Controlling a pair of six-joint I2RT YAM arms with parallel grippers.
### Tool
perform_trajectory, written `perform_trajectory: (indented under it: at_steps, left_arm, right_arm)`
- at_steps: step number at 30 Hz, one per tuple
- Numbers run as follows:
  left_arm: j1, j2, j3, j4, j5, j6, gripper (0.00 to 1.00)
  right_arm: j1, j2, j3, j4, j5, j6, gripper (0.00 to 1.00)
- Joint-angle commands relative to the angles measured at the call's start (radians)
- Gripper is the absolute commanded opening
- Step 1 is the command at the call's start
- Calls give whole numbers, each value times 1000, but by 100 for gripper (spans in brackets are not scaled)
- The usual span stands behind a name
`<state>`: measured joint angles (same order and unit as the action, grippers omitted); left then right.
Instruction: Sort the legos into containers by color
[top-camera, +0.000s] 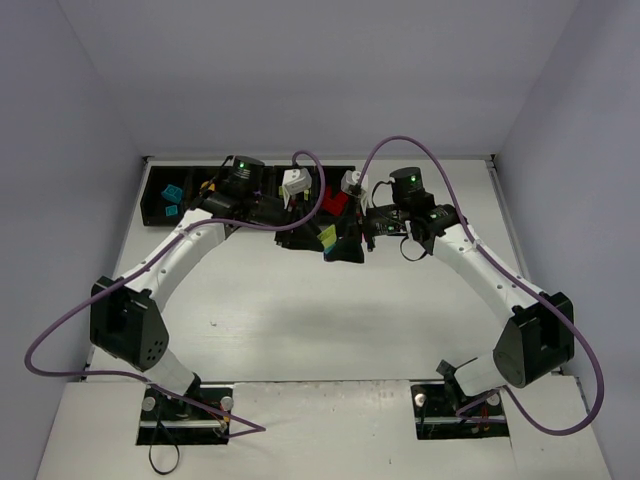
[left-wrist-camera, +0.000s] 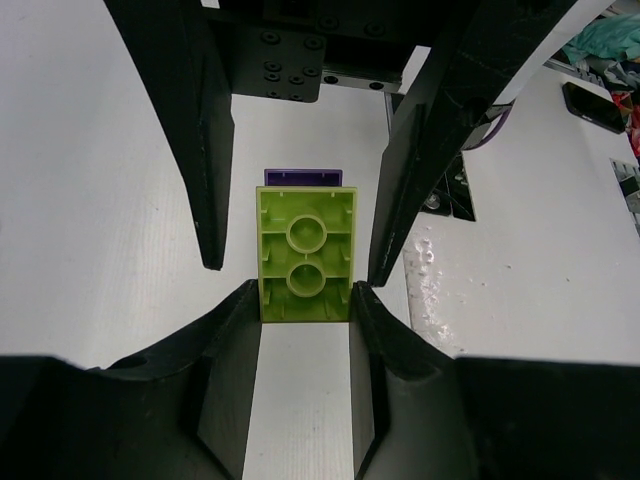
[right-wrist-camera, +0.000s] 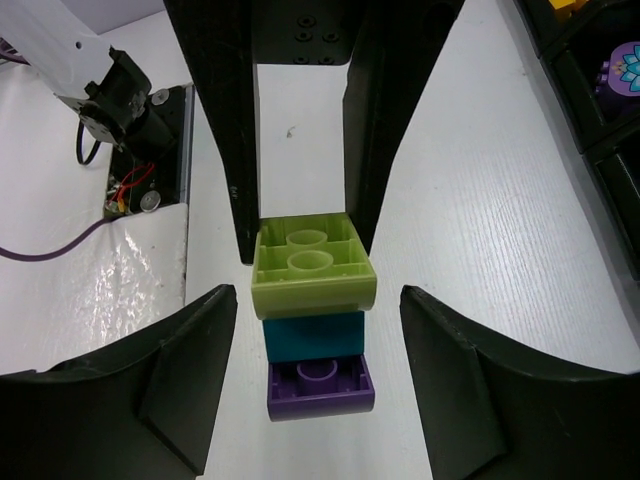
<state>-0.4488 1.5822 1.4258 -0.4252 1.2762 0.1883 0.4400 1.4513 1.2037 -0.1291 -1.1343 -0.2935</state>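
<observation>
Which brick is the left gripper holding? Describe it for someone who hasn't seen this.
Over the table, before the right end of the black bins, a three-brick stack sits inside the open right gripper. The left gripper pinches its end brick: lime green, beside a teal brick, then a purple brick.

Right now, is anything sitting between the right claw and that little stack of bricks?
Nothing visible. The right gripper stands open on either side of the stack, bare gaps beside the teal brick and purple brick. Only the left gripper touches it, clamped on the lime green brick.
</observation>
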Motion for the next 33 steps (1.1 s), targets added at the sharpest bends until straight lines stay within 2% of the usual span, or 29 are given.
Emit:
perform_trajectory:
  at_steps: [1, 7, 16, 19, 21, 22, 23, 25, 27, 28, 29, 33]
  left_arm:
    - [5, -68, 2, 20, 51, 46, 0]
    - [5, -73, -1, -3, 54, 65, 0]
    - [5, -54, 24, 16, 57, 56, 0]
    - [5, -51, 32, 19, 57, 56, 0]
    - [5, -48, 32, 20, 58, 54, 0]
    - [4, -47, 32, 20, 58, 54, 0]
    - [4, -44, 32, 20, 60, 54, 0]
    - [5, -42, 32, 20, 60, 54, 0]
    - [7, -44, 30, 20, 60, 54, 0]
    - [6, -44, 28, 22, 58, 53, 11]
    - [4, -41, 28, 20, 57, 50, 18]
    - [4, -37, 33, 25, 57, 37, 30]
  right_arm:
    - [-3, -34, 5, 25, 10, -22, 63]
    - [-7, -23, 8, 8, 5, -42, 64]
    - [-7, 9, 25, -32, -73, -75, 47]
    - [-7, 15, 25, -44, -81, -84, 36]
    - [-7, 17, 25, -52, -85, -87, 24]
    - [-7, 18, 26, -55, -88, -90, 13]
    - [-7, 20, 28, -56, -93, -91, 7]
    - [-7, 18, 33, -61, -94, -96, 0]
    - [-7, 17, 34, -64, -96, -99, 0]
    - [-7, 17, 36, -67, -94, -102, 0]
    - [-9, 15, 37, -69, -94, -102, 0]
    - [-9, 17, 37, -73, -90, -105, 0]
